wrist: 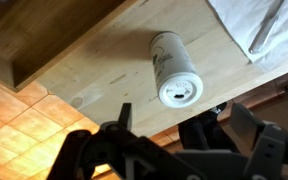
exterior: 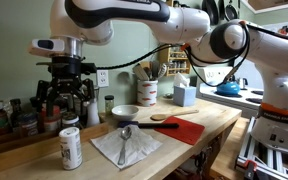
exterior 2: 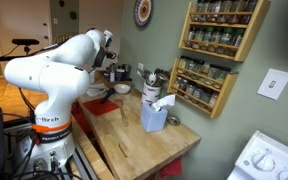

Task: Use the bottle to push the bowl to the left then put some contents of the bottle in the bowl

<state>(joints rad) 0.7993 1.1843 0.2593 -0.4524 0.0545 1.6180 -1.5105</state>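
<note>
The bottle (exterior: 71, 148) is a small whitish shaker with dark print. It stands upright near the front corner of the wooden counter (exterior: 209, 120). My gripper (exterior: 66, 102) hangs open right above it, with nothing between the fingers. In the wrist view the bottle (wrist: 173, 68) shows its perforated cap just beyond the open gripper (wrist: 184, 125). The shallow white bowl (exterior: 125, 113) sits farther back on the counter, apart from the bottle.
A grey napkin (exterior: 125, 148) with a metal spoon lies beside the bottle. Behind it are a red cloth (exterior: 181, 129) with a wooden spoon, a white utensil crock (exterior: 147, 92) and a blue tissue box (exterior: 184, 95). Dark spice jars (exterior: 9, 118) line the back ledge.
</note>
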